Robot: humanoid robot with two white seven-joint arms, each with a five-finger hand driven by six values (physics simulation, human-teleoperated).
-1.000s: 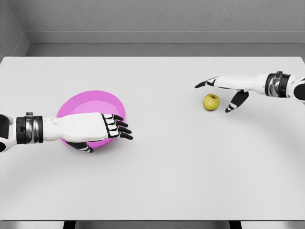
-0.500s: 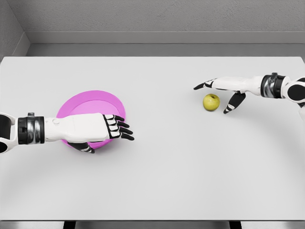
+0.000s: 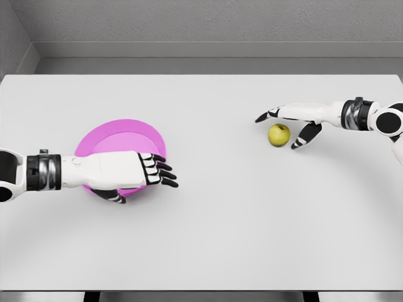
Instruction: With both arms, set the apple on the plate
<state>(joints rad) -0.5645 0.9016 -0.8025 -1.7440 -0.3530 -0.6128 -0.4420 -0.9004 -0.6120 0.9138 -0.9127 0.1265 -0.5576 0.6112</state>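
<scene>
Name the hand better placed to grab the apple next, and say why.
Right. The right hand has its open fingers spread around the apple, thumb on one side. The left hand is across the table, over the pink plate.

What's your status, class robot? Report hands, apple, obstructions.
Right hand open, fingers straddling apple, no grasp yet. Left hand open over pink plate. Apple on table, path unobstructed.

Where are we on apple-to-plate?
Done: nothing placed; the apple sits on the table, far right of the pink plate. In hand: the right hand is spread open around the apple, not visibly gripping it; the left hand is over the plate's near edge, thumb over the rim. Left: grasp, carry, set down.
</scene>
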